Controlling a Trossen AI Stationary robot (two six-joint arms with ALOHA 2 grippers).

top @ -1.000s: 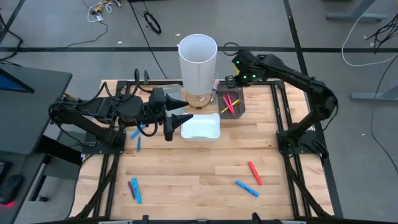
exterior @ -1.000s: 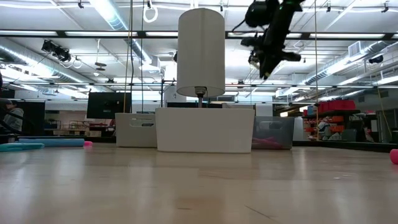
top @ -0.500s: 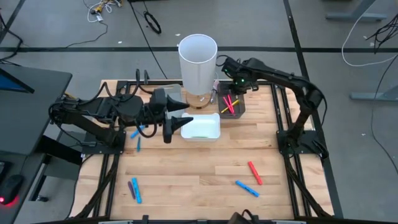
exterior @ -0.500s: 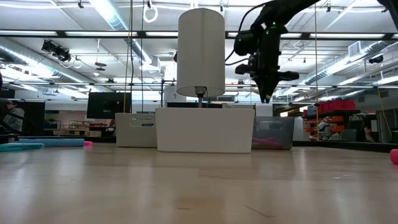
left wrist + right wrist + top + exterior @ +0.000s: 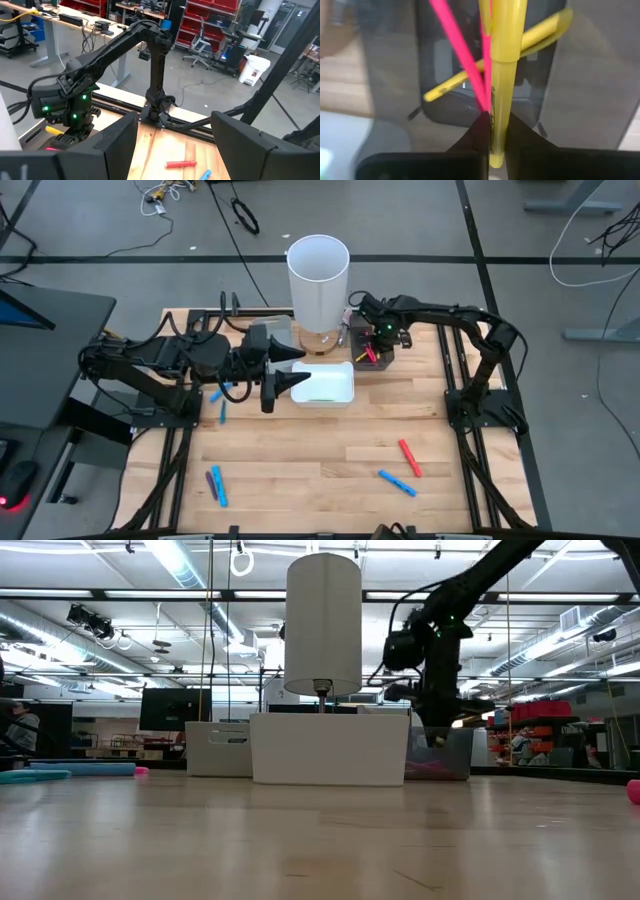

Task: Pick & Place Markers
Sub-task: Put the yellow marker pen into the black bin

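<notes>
The right end effector (image 5: 367,350) is clamped on a yellow marker (image 5: 502,75) over the dark tray (image 5: 385,352), where pink and yellow markers lie. The left end effector (image 5: 287,377) hangs open beside the white tray (image 5: 338,392). A tall white cylinder (image 5: 318,285) stands just behind. 2 markers (image 5: 404,468) lie on the desk (image 5: 320,460) nearer, right.

Your right gripper (image 5: 371,352) came down from high beside the white cylinder (image 5: 318,280) to the dark tray (image 5: 386,356), carrying the yellow marker (image 5: 502,75) pinched between its fingers, and its arm folded inward.
</notes>
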